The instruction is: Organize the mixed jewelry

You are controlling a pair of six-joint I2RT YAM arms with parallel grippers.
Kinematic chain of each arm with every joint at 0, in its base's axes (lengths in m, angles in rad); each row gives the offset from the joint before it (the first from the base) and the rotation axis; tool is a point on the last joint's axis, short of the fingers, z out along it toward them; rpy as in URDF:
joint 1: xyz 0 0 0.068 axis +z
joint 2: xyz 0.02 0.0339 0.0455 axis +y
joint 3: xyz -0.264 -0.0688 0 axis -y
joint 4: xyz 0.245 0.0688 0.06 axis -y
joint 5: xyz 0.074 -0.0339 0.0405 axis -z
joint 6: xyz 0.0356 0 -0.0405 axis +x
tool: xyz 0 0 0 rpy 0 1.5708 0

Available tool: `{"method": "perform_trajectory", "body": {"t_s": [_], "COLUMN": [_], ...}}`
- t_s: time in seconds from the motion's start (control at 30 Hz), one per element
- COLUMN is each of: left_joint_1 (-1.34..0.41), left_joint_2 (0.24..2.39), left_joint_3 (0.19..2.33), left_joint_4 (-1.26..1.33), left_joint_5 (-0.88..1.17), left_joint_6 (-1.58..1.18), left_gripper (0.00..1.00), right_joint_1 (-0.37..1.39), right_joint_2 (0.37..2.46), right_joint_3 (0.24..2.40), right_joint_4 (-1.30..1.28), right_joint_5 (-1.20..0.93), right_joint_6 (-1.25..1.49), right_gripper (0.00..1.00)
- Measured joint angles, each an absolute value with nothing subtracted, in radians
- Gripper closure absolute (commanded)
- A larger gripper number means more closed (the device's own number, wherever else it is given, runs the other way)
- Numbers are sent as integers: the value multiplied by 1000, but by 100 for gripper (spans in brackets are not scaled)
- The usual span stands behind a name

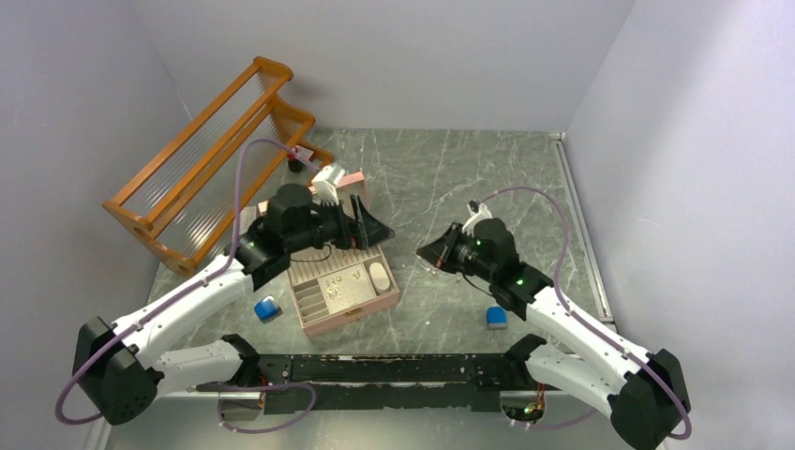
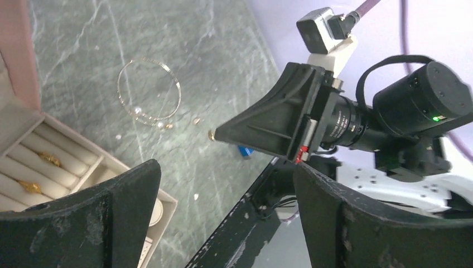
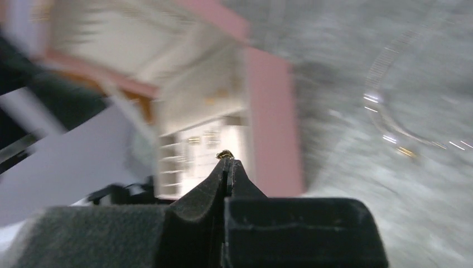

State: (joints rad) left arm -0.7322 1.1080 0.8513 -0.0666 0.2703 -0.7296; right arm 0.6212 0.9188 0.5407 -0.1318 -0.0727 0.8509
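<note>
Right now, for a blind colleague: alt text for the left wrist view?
The shut right gripper pinches a tiny gold piece. A thin gold hoop lies on the table beyond, an open pink jewelry box at lower left.

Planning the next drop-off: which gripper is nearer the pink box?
Left. The left gripper is above the box's far end; the right gripper, pinching a tiny gold piece, is off to its right.

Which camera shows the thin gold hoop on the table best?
The left wrist view: the gold hoop lies sharp and whole. Right wrist shows a blurred arc; from above it's too small to tell.
</note>
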Motion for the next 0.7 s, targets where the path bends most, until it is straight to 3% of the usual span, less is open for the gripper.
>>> {"method": "perform_trajectory", "body": {"t_s": [0.2,0.4,0.6,0.7], "left_joint_1": [-614,-586,-585,-585], "left_joint_2": [1050,1018,998,999], "left_joint_3": [878,879,874,862], "left_joint_4": [17,143,220,265], "left_joint_5": [447,577,656,701], "left_joint_6": [-801,-880,-892,-891], "left_gripper": [6,4,23,27], "right_joint_1": [595,593,591,590], "right_joint_2": [896,906,946,967], "right_joint_3": [547,506,495,494], "right_joint_4": [198,500,704,785], "right_joint_5": [-363,-517,-575,-592], "right_joint_6": [920,1077,1228,1296], "right_gripper": [100,100,100,100]}}
